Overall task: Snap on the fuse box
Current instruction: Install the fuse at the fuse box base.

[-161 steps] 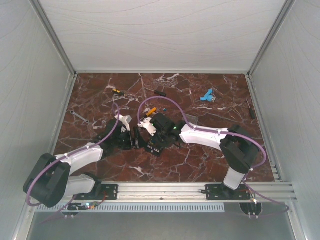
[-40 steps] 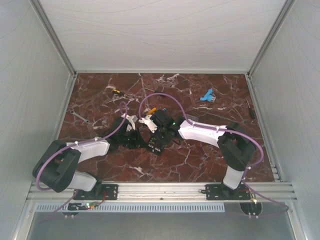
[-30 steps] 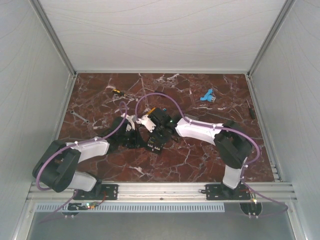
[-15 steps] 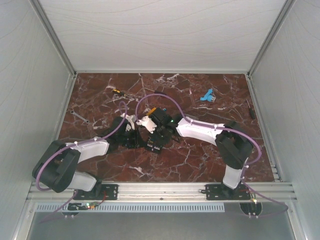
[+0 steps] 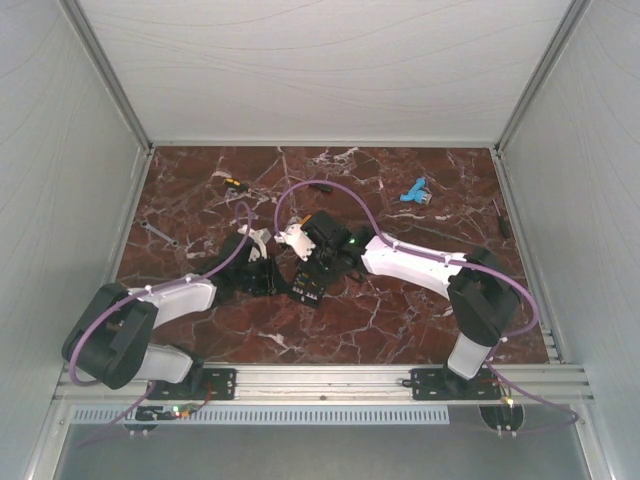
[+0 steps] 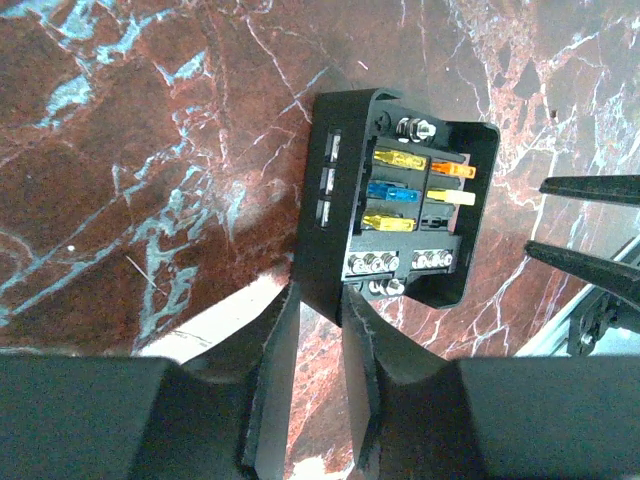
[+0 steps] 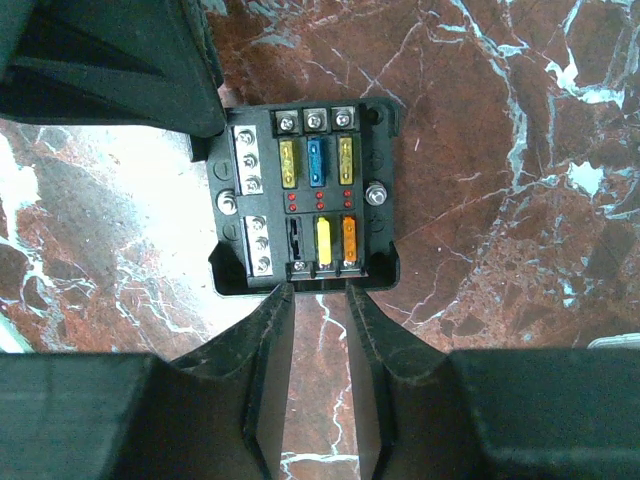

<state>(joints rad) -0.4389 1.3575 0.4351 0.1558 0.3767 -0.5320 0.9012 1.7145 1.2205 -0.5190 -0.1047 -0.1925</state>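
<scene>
A dark red marble tabletop (image 5: 420,330) with white veins carries everything. The white-and-black left arm (image 5: 170,300) and the matching right arm (image 5: 420,268), each trailing a purple cable, reach in from the near edge and meet close to the middle. There lies the small black square plastic fuse box (image 5: 308,290), flat on the marble, a little left of centre and slightly toward the near edge, its open face up with no cover on it. The left gripper (image 6: 320,305) sits at one corner of the box. Its black fingers stand a narrow gap apart with that corner between the tips, but whether they pinch it cannot be told. The right gripper (image 7: 318,300) is at an adjoining side, fingers parted, the tips just at the box's rim and bare marble showing between them. Well apart from all this, a blue plastic connector (image 5: 414,191) lies toward the far right corner. A yellow-and-black-handled screwdriver (image 5: 234,184) lies toward the far left corner, and a thin grey wrench (image 5: 158,234) lies beside the left edge. Inside the box, a row of yellow, blue and yellow fuses (image 7: 315,160) faces a yellow and an orange one.
</scene>
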